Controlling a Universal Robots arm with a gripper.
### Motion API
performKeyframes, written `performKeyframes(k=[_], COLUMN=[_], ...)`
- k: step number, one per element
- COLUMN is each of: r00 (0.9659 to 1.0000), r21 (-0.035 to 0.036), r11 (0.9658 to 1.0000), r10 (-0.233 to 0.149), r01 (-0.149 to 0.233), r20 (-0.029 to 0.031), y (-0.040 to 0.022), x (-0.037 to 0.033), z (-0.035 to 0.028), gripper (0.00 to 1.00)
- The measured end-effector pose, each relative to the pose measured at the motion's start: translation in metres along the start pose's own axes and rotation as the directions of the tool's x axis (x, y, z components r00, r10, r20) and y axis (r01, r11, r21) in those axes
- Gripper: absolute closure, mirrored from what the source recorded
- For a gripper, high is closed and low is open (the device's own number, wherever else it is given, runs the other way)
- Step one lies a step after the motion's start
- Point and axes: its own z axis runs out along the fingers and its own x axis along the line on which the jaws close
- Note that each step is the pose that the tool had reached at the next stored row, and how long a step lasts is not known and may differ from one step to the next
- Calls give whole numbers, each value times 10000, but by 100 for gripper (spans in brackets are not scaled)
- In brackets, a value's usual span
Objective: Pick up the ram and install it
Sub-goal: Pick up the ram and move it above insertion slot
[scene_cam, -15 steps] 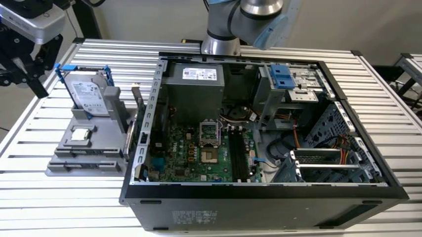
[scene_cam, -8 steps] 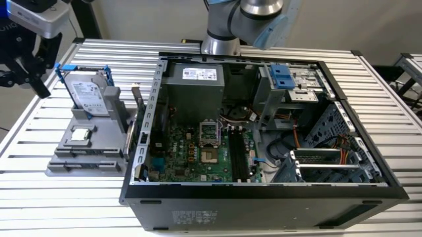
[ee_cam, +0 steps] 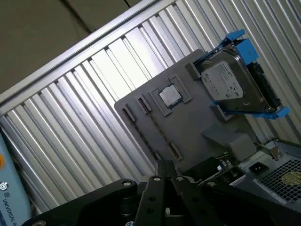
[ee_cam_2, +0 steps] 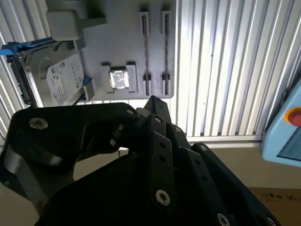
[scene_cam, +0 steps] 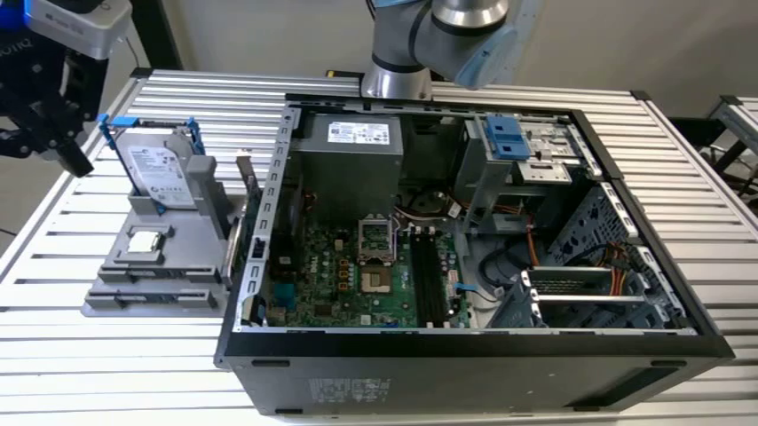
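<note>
Well, the fingers are held high over the slatted bench, off the hard-drive end of the grey holder. In the first wrist view the fingers are seen drawn together at the tips, with nothing gripped between them, and the same meeting point is caught in the second wrist view.

Nearest the fingers, the silver hard drive with blue rails is stood upright in the holder. A little further out from the fingers, a small square processor chip is seated flat in its pocket; it is also picked out in both wrist views.

Now the ram: thin sticks are made out on edge at the holder's front end, in the two long slotted supports past the processor chip. They are glimpsed just past the fingertips in the first wrist view. They are well apart from the fingers and untouched. Beyond them, in the open computer case, the long black memory slots are seen.
</note>
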Motion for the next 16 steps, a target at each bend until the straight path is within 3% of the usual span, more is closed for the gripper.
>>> performKeyframes(k=[4, 8, 12, 16], r00=[9979, 9916, 9800, 9631], r21=[-27, -56, -87, -120], r11=[9979, 9915, 9799, 9631], r10=[-646, -1297, -1992, -2691], r01=[646, 1297, 1992, 2690], r20=[-14, -26, -37, -46], y=[-1, -1, -1, -1], x=[0, 0, 0, 0], z=[0, 0, 1, 2], gripper=[100, 100, 100, 100])
